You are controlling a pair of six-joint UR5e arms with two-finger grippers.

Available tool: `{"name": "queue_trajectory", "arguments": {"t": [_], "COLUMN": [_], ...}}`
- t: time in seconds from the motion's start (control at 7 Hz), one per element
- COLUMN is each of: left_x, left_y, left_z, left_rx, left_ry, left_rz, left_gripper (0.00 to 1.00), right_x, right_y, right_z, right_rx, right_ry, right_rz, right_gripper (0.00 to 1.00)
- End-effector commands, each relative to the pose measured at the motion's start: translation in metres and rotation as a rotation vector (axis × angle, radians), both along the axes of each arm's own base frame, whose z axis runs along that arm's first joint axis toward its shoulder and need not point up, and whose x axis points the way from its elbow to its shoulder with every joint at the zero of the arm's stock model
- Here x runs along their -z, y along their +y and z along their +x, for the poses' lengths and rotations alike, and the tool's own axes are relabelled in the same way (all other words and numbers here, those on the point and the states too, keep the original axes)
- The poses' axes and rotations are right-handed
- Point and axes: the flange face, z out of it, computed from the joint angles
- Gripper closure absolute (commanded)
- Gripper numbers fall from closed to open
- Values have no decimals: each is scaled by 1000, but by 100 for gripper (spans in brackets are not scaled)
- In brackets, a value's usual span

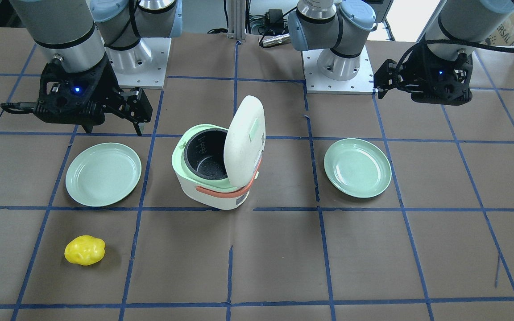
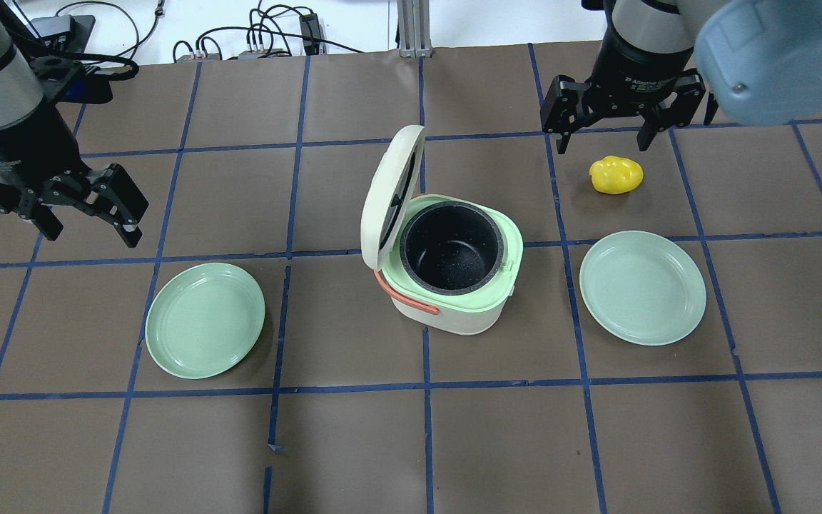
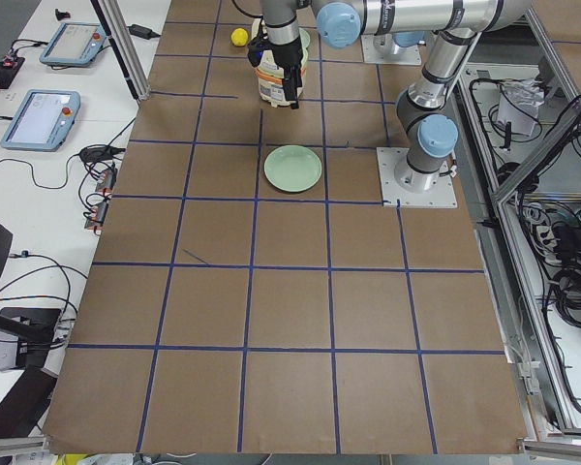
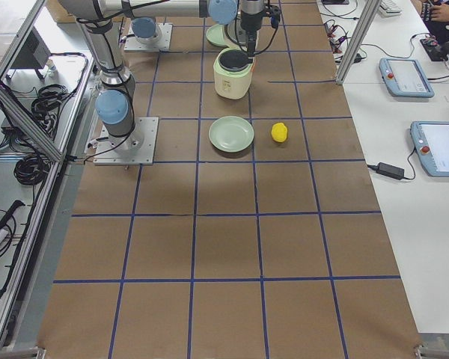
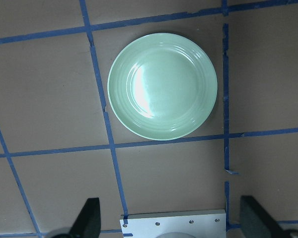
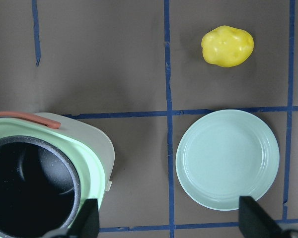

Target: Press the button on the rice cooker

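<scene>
**Small white rounded-square rice cooker (image 2: pixel 454 314) with a coral-orange handle band and mint-green rim is standing at the centre of the brown, blue-taped bench (image 2: pixel 354 442); both grippers are hanging clear of it.**

Reading the overhead view from left to right: the left gripper (image 2: pixel 91 235) is hovering high over the far-left bench area, its black fingers spread wide and holding nothing. Near it, a round mint-green plate (image 2: pixel 205 320) is lying flat. At centre, the cooker's white lid (image 2: pixel 389 193) is standing upright on the left side of the body, exposing the dark inner pot (image 2: pixel 450 246). A second round mint-green plate (image 2: pixel 643 287) is lying well apart from the cooker. Beyond it, a lumpy yellow object (image 2: pixel 616 175) is resting on the bench. The right gripper (image 2: pixel 603 145) is hanging high over this area, fingers spread wide, gripping nothing.
</scene>
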Motion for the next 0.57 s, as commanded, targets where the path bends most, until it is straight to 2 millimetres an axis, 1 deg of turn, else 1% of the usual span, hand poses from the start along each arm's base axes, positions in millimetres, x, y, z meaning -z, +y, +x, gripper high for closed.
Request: {"name": "queue_trajectory", "arguments": {"t": [0.0,0.14,0.43], "left_x": [0,0,0], "left_y": [0,0,0], "left_z": [0,0,0], "left_rx": [0,0,0], "left_ry": [0,0,0], "left_rz": [0,0,0], "left_gripper": [0,0,0], "right_x": [4,2,4], "right_y": [6,4,5], "right_z": [0,1,2], "right_rx": [0,-2,-3], "right_ry": [-9,-10,-10], "right_rz": [-4,-15,-11], "right_gripper": [0,0,0]}}
